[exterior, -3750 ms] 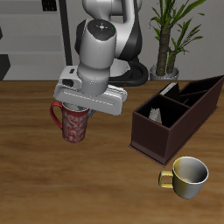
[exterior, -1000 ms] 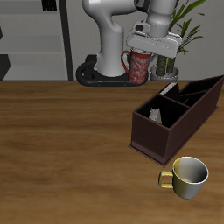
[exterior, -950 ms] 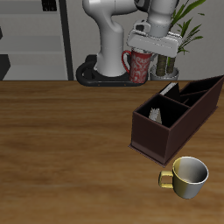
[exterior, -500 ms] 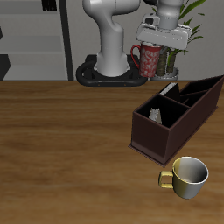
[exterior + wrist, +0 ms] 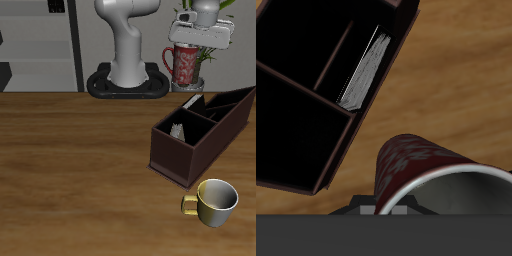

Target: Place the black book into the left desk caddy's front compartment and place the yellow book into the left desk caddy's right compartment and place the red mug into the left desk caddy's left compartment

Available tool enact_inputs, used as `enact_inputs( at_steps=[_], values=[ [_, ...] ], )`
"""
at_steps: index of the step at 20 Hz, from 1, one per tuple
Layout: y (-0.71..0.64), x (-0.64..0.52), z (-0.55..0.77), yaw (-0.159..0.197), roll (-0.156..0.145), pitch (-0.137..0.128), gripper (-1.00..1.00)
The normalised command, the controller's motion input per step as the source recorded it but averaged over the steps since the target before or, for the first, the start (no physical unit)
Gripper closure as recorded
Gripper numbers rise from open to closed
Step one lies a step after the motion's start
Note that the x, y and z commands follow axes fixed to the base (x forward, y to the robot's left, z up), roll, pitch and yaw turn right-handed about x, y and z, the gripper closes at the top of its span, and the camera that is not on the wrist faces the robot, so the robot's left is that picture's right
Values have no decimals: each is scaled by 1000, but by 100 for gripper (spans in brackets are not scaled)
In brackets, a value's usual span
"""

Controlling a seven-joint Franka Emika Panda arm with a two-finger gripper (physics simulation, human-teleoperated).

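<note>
— What are the fingers doing?

— They are clamping the red mug with the mottled pinkish pattern (image 5: 186,64); the white two-finger gripper (image 5: 201,34) is holding it by the rim, high in the air above the table's back edge, well above the dark brown-maroon open-top desk caddy (image 5: 178,155).

— Is the wrist camera adding anything?

— It is looking down past the mug's rim and grey inside (image 5: 452,178) into the caddy (image 5: 376,90): a book with a speckled grey page edge is standing in a narrow section along one wall, which the exterior view is showing as black with a pale page edge. The other sections are reading as plain black; I cannot tell from this view what they hold.

— And counts?

— Two mugs: the red one aloft and one yellow and white mug (image 5: 212,202) sitting on the wooden table (image 5: 70,170) near the front edge, just beside the caddy. One caddy, four sections. Two books showing. No writing is legible anywhere.
</note>
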Motion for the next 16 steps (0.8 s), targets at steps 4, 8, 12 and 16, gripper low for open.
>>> enact_inputs(
  at_steps=[4, 8, 12, 16],
  values=[
    [280, 293, 52, -39, 20, 32, 100],
    [89, 204, -2, -39, -22, 24, 100],
    [223, 201, -91, -105, -4, 91, 100],
    [280, -80, 44, -38, 50, 9, 100]
  ],
)
